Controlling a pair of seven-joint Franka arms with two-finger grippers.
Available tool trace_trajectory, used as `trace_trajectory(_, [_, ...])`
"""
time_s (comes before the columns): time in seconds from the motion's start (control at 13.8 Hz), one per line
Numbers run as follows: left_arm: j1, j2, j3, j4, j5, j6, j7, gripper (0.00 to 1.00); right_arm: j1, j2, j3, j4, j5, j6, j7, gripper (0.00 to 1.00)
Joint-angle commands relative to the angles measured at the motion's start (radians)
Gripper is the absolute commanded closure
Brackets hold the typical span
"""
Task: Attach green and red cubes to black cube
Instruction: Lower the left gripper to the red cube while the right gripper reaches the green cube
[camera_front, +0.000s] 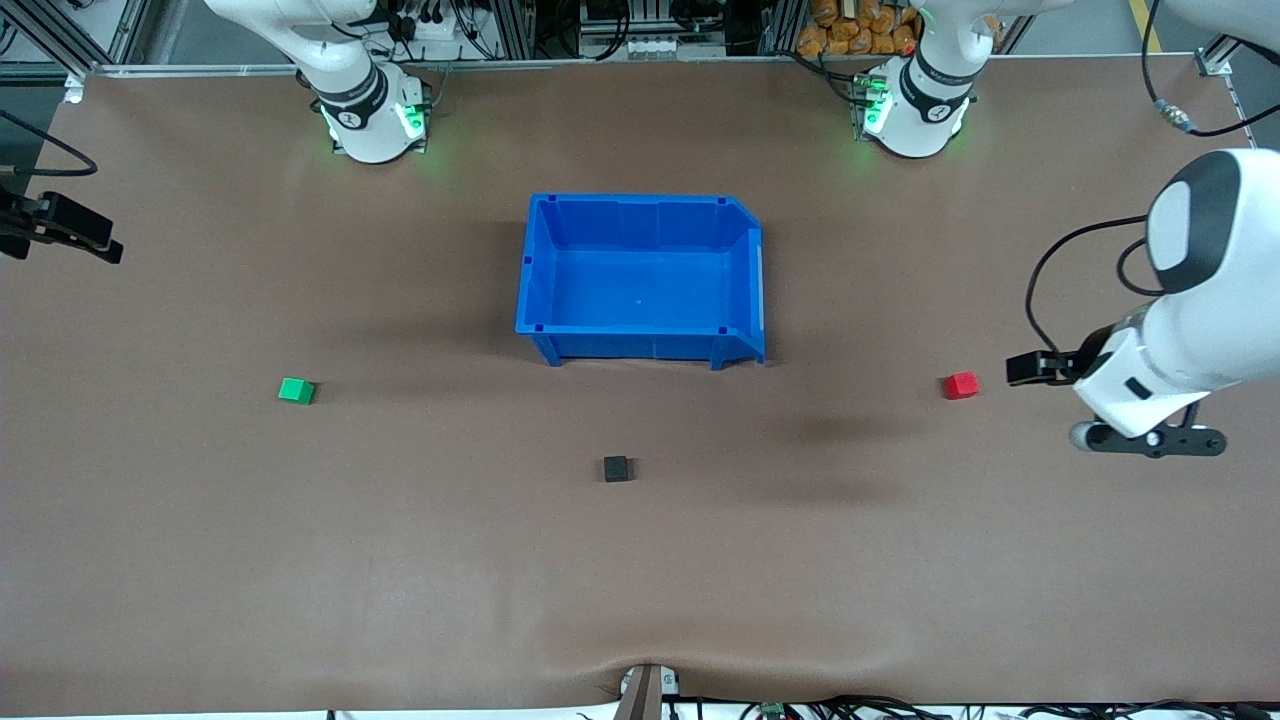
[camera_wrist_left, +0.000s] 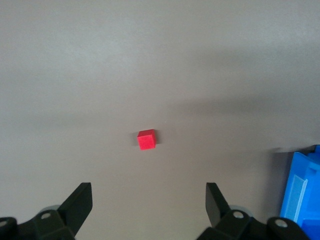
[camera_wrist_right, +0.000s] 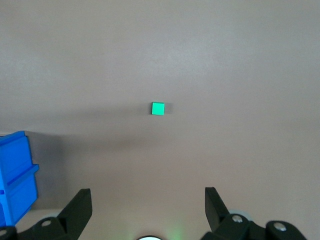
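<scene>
- The blue bin (camera_front: 640, 275) sits on the brown table (camera_front: 400, 550), about midway between the two arms' ends, with nothing in it.
- The black cube (camera_front: 617, 468) lies alone on the table, nearer to the front camera than the bin, touching nothing.
- The green cube (camera_front: 296, 390) rests toward the right arm's end of the table, well apart from the black cube and from the bin.
- The red cube (camera_front: 961, 385) rests toward the left arm's end, equally far from the black one.
- The left gripper (camera_wrist_left: 149, 202) hangs in the air over the table near the red cube; its fingers (camera_wrist_left: 77, 205) are spread wide and hold nothing.
- The right gripper (camera_wrist_right: 148, 205) is up over its own end of the table, looking down toward the green cube, jaws just as wide and empty.
- In the front view the right gripper shows only at the picture's edge, above the bare table.
</scene>
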Motion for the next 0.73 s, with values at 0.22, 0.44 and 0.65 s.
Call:
trace_trajectory(0.22, [0.009, 0.064, -0.004, 0.006, 0.017, 0.029, -0.049, 0.0, 0.004, 0.014, 0.003, 0.017, -0.003, -0.014, 0.005, 0.0])
trace_trajectory(0.44, [0.003, 0.134, -0.004, 0.002, 0.019, 0.073, -0.1, 0.0, 0.005, 0.026, 0.003, 0.017, 0.005, -0.009, 0.005, 0.0])
trace_trajectory(0.65, [-0.008, 0.162, -0.004, -0.003, 0.02, 0.086, -0.152, 0.0, 0.025, 0.049, 0.003, 0.017, 0.005, -0.003, 0.007, 0.0])
